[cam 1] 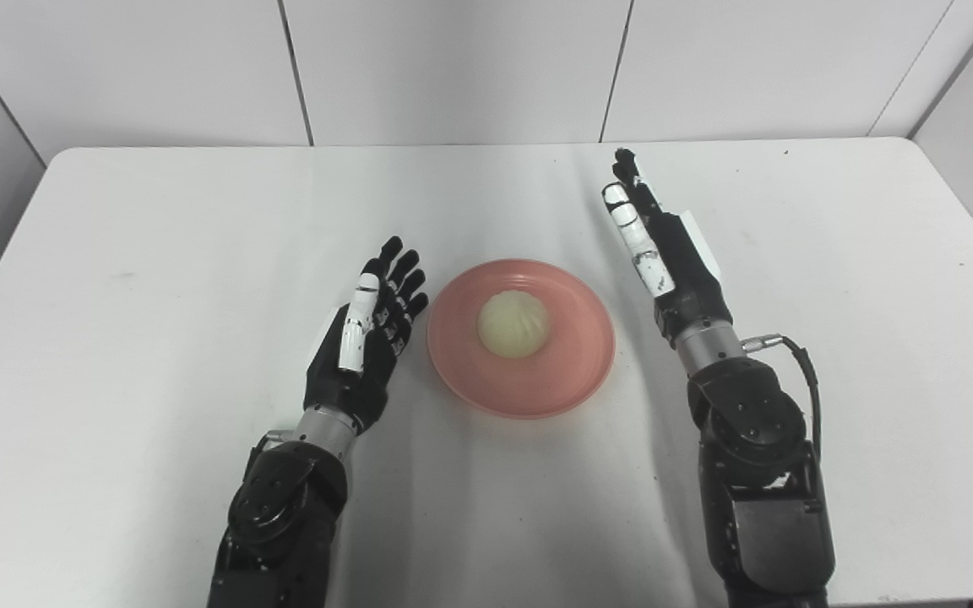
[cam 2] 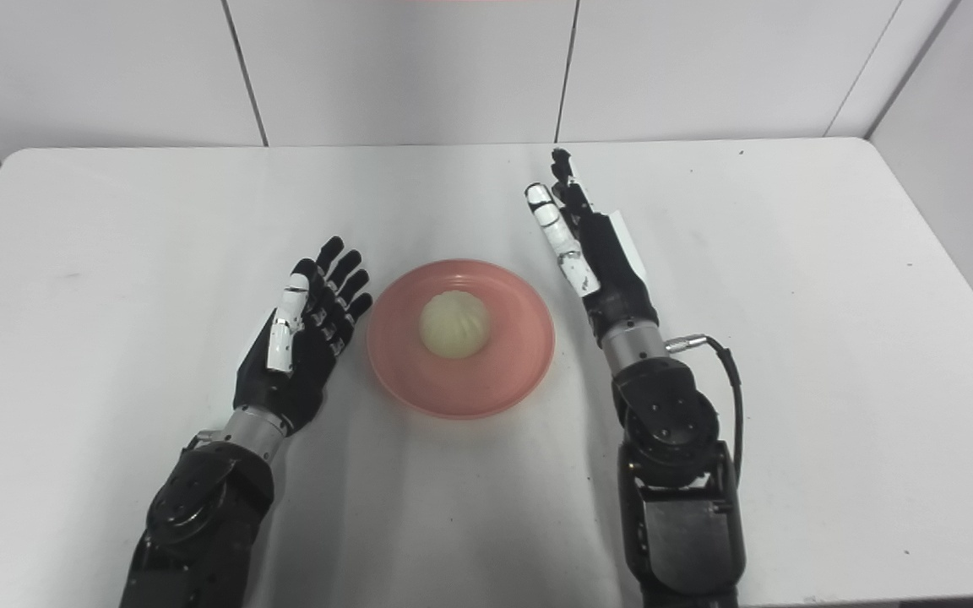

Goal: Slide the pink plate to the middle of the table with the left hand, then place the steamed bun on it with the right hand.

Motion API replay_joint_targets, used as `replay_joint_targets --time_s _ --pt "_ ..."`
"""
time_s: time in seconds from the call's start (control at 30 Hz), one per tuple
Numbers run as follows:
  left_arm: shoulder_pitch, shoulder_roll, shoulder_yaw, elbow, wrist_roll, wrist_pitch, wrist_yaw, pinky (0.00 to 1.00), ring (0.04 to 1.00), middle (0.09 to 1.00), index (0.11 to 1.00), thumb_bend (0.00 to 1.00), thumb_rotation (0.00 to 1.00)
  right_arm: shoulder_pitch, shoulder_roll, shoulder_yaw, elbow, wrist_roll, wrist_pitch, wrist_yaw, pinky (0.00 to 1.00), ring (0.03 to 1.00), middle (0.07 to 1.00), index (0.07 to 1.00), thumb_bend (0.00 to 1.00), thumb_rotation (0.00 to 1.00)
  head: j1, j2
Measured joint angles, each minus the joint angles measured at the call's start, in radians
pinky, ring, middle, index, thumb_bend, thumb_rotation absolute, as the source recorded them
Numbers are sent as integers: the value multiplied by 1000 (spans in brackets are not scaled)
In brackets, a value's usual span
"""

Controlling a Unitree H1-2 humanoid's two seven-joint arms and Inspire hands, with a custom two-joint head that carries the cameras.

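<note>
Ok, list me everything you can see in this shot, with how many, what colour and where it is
Table: one, white, filling the view, white wall panels behind it.
Pink plate: one, pink, about mid-table, between the two hands.
Steamed bun: one, pale cream, resting on the plate near its centre.
Left hand: one, black and white, open, just left of the plate, holding nothing.
Right hand: one, black and white, open with fingers extended, right of the plate and clear of it.
</note>
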Motion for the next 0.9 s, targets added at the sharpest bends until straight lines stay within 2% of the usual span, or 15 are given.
replay_joint_targets --time_s 0.17,0.33,0.63,0.77,0.9 --pt "9 0 1 0 23 -26 7 1000 1000 1000 1000 498 1000 37 4 -5 91 32 -104 -74 1000 1000 1000 1000 261 1000 0 -5" --pt "15 5 -4 9 50 -67 14 1000 1000 1000 1000 445 1000 72 4 -10 125 94 -114 -94 1000 1000 1000 1000 228 1000 5 -11" --pt "32 32 -22 68 92 -226 15 1000 1000 1000 1000 432 1000 111 34 -6 142 203 -128 -101 1000 1000 1000 1000 201 1000 2 -18" --pt "36 42 -28 68 117 -247 17 1000 1000 1000 1000 435 1000 112 46 -16 161 268 -151 -102 1000 1000 1000 1000 199 1000 8 -28" --pt "37 43 -29 70 118 -248 16 1000 1000 1000 1000 425 1000 113 53 -17 162 285 -152 -115 1000 1000 1000 1000 195 1000 9 -28"
